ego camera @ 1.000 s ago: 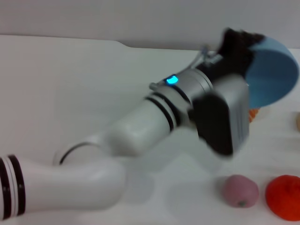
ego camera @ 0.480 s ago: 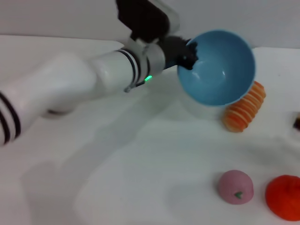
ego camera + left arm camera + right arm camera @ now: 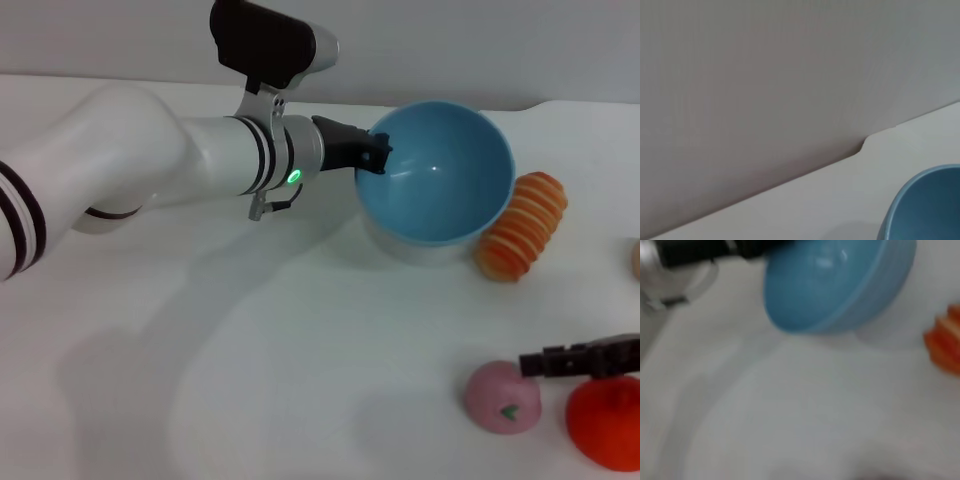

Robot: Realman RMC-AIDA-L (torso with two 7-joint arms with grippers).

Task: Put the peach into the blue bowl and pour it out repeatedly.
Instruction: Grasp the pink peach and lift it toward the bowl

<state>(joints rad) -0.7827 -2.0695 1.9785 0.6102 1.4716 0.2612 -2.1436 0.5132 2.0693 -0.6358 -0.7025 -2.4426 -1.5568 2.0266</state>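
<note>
The left gripper (image 3: 372,155) is clenched on the near-left rim of the blue bowl (image 3: 437,172), one dark finger inside the wall and one outside, and it holds the bowl tilted with its open mouth facing up and back toward the robot. There is one bowl, and nothing lies inside it. In the left wrist view only a curve of the bowl's blue wall (image 3: 925,207) shows, against the white worktop (image 3: 790,210) and the grey wall behind it. In the right wrist view the bowl (image 3: 840,282) fills the upper part, with the left arm's dark finger at its rim.

Just beside the bowl, on its right, lies one orange ridged piece (image 3: 520,225), toward the far right part of the worktop (image 3: 200,330); whether it touches the bowl cannot be told.

One peach (image 3: 503,398) sits on the worktop near its front right corner, well apart from the bowl, pale pink with a small dark mark on its near face. One red-orange bumpy fruit (image 3: 605,420) lies just beside it, at the right edge.

The right gripper (image 3: 570,357) reaches in from the right edge as a dark fingertip just above the peach and the red-orange fruit; how far its fingers are spread cannot be told, and it holds nothing that shows.
</note>
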